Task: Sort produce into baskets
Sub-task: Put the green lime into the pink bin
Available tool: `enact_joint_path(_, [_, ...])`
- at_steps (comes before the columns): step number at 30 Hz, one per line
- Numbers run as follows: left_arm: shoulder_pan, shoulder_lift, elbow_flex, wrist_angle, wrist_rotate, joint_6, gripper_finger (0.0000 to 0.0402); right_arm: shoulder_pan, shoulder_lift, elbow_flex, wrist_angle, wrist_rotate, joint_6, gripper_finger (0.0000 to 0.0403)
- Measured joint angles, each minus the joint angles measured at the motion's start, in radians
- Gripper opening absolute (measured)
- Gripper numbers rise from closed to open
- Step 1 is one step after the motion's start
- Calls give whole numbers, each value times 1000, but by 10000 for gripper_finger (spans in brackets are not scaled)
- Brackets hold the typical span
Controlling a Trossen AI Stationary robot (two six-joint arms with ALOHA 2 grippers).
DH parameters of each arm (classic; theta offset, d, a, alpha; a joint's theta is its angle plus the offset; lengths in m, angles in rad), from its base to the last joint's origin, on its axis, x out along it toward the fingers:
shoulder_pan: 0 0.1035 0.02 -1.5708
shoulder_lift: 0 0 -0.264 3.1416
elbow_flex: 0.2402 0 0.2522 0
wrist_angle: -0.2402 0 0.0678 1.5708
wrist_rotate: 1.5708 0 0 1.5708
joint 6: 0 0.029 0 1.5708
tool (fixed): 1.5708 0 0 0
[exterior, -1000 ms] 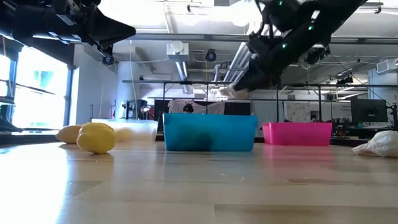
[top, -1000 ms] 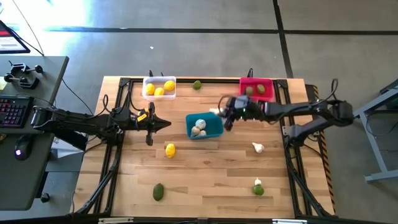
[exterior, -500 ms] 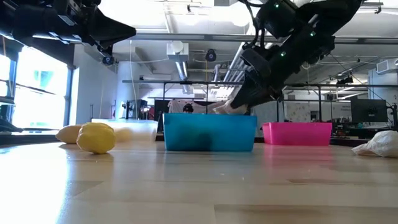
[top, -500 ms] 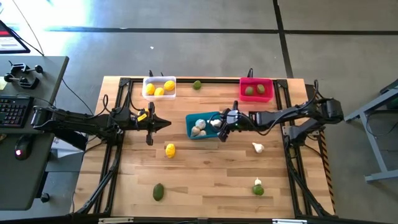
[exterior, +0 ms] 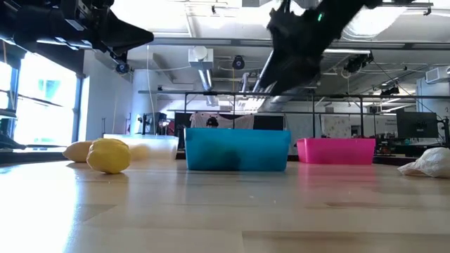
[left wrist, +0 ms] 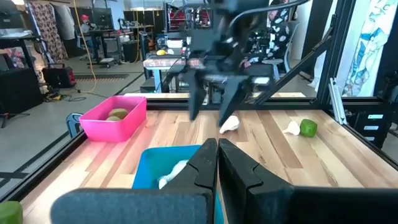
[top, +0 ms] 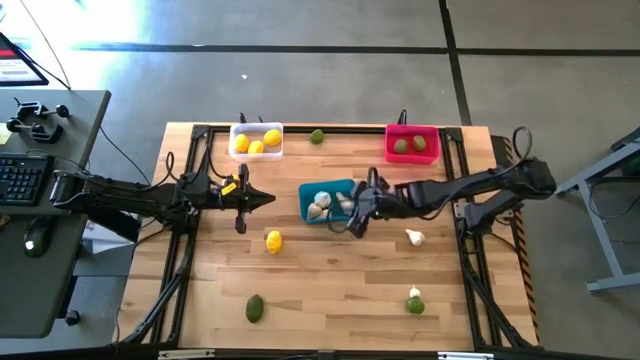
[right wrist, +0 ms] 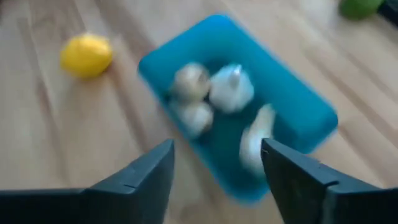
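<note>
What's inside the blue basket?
The blue basket holds four whitish garlic bulbs, seen past the right tool's open fingers. Anything underneath the bulbs is hidden.

Looked for lettering, labels, brand marks, numbers and signs in all four views; found none that could be read.
</note>
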Motion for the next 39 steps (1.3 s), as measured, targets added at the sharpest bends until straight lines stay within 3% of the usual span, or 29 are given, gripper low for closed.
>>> enact_joint_path(5, [0, 0, 0, -13, 0, 0, 0, 182, 0, 162, -353, -3, 255, 131])
enact_joint_path(10, [0, 0, 0, -27, 0, 0, 0, 411, 0, 246, -535, -42, 698, 44])
enact_joint_path(14, [0, 0, 0, -27, 0, 0, 0, 577, 9, 254, -554, -69, 1010, 41])
enact_joint_path(18, [0, 0, 0, -25, 0, 18, 0, 690, 46, 254, -575, -115, 1207, 82])
enact_joint_path(22, [0, 0, 0, -24, 0, 42, 0, 753, 114, 254, -590, -163, 1198, 148])
enact_joint_path(28, [0, 0, 0, -24, 0, 70, 0, 782, 235, 254, -594, -243, 955, 234])
enact_joint_path(35, [0, 0, 0, -24, 0, 71, 0, 782, 332, 254, -580, -340, 833, 252])
enact_joint_path(39, [0, 0, 0, -24, 0, 71, 0, 782, 362, 254, -582, -343, 777, 252])
